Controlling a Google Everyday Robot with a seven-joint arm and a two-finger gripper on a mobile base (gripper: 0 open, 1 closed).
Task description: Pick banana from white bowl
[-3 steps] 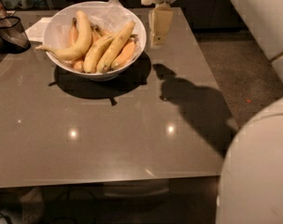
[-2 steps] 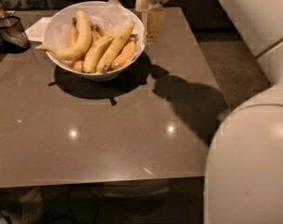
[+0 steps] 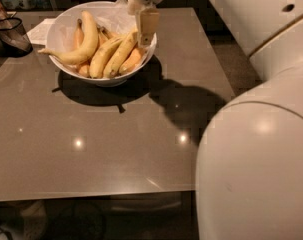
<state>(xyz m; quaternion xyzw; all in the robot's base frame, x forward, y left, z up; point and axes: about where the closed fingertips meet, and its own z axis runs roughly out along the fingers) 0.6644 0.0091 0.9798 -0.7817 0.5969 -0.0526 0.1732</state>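
Shifted left from its earlier place beside the bowl, the hand now hangs over the right rim of the white bowl; whether it is clenched or released I cannot tell. Nearest, the robot's pale arm fills the right side beside the grey worktop. Farther back, the bowl holds a heap of bananas: the banana lies long and pale with its upper end under the hand, an orange-toned banana lies beside it, and a hooked banana lies to the left. A dark container stands beyond.
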